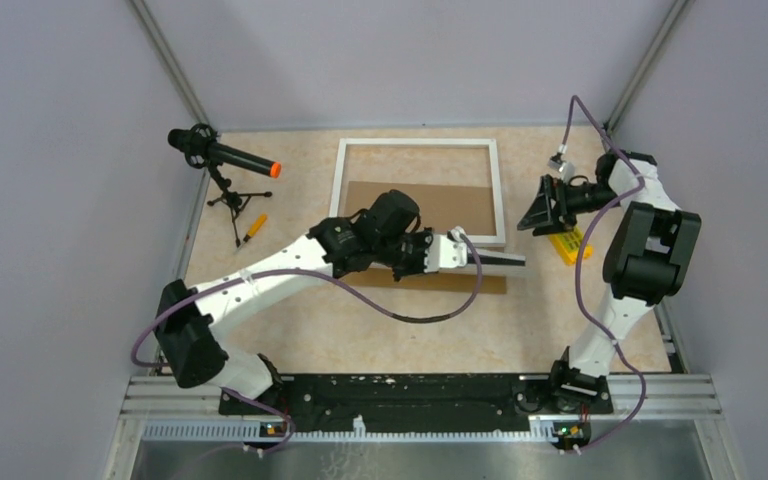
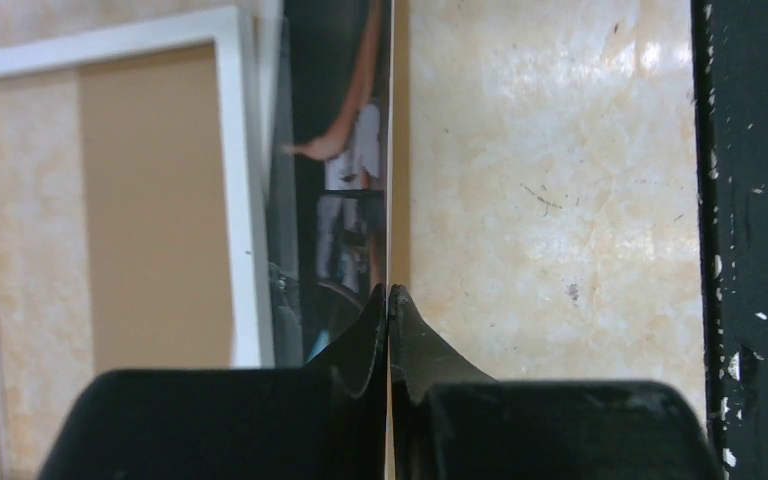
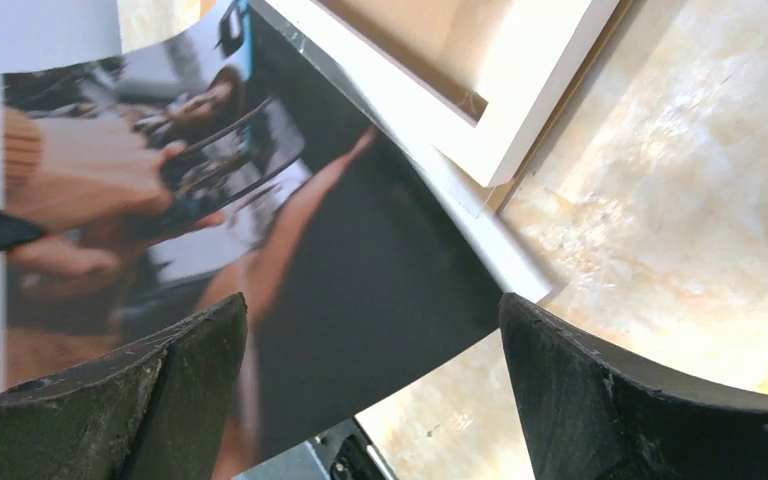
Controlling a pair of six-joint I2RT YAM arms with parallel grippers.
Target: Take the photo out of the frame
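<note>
Now pinching the photo (image 2: 345, 150) tight in the left hand (image 2: 388, 292), just beside the frame (image 1: 417, 144); right hand (image 3: 370, 310) spread wide near that frame, empty.

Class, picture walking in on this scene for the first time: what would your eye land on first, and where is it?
The glossy dark photo grabs attention first, held on edge beside the white frame at mid-table, with the left claw pinching its rim. Next is the right claw, spread wide open close to the print. The black microphone with an orange tip stands at the far left.
</note>
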